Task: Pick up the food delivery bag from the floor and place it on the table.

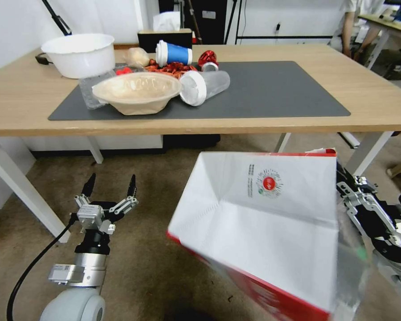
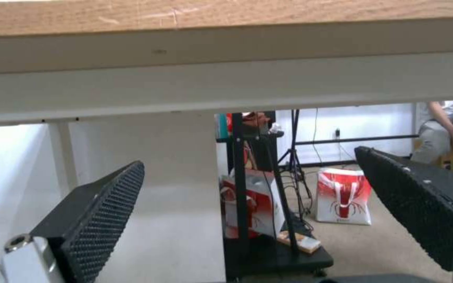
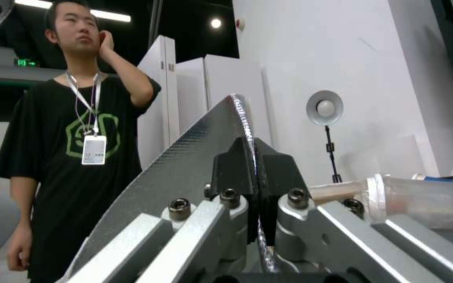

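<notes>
Head view: food delivery bag hung tilted off the floor, below the table edge at 12 o'clock, its rim pinched by right gripper at 3 o'clock; left gripper spread, empty.

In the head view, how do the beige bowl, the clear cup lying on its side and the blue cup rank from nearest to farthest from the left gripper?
From the left gripper, open, low over the floor before the table:
1. Beige bowl, at the mat's front left, nearest.
2. Clear cup, lying on its side to the bowl's right.
3. Blue cup, also on its side, behind both, farthest.
</notes>
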Available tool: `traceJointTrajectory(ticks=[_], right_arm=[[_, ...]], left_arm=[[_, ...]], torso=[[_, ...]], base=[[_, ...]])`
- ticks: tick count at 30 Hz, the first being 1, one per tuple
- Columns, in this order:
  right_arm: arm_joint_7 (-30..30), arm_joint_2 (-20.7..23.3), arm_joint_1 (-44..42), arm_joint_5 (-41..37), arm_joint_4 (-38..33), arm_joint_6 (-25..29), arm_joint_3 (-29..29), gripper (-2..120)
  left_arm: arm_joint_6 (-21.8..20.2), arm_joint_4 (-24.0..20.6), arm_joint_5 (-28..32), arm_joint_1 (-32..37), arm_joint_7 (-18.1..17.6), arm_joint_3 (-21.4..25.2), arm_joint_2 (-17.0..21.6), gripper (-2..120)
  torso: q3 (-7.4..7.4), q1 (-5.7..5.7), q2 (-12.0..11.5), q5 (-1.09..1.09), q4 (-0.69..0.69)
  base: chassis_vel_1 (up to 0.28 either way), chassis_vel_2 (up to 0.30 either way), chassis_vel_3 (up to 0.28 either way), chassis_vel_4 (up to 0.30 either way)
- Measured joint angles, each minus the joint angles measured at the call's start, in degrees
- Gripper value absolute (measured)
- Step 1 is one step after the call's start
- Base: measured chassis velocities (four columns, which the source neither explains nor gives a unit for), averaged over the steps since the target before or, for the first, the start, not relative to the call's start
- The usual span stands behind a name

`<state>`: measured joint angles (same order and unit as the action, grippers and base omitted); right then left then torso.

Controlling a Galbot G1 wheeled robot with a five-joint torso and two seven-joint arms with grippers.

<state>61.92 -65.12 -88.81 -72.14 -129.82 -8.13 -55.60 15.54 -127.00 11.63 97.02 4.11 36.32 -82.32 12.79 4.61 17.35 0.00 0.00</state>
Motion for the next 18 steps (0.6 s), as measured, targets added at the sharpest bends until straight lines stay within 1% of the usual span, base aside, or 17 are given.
traceJointTrajectory(ticks=[1, 12, 18], right_arm=[[0.00, 0.00, 0.00, 0.00, 0.00, 0.00, 0.00, 0], [0.50, -0.11, -0.07, -0.37, -0.05, -0.28, -0.17, 0], [1.49, -0.32, -0.28, -0.40, -0.35, -0.59, -0.24, 0]], left_arm=[[0.00, 0.00, 0.00, 0.00, 0.00, 0.00, 0.00, 100], [-0.14, 0.28, 0.00, -0.20, 0.73, -0.12, -0.02, 100], [-0.15, 0.29, 0.00, -0.20, 0.94, -0.15, -0.01, 100]], torso=[[0.00, 0.00, 0.00, 0.00, 0.00], [1.97, 0.87, 2.84, 0.00, 0.00], [2.74, 1.28, 4.03, 0.00, 0.00]], base=[[0.000, 0.000, 0.000, 0.000], [0.000, 0.000, 0.000, 0.000], [0.000, 0.000, 0.000, 0.000]])
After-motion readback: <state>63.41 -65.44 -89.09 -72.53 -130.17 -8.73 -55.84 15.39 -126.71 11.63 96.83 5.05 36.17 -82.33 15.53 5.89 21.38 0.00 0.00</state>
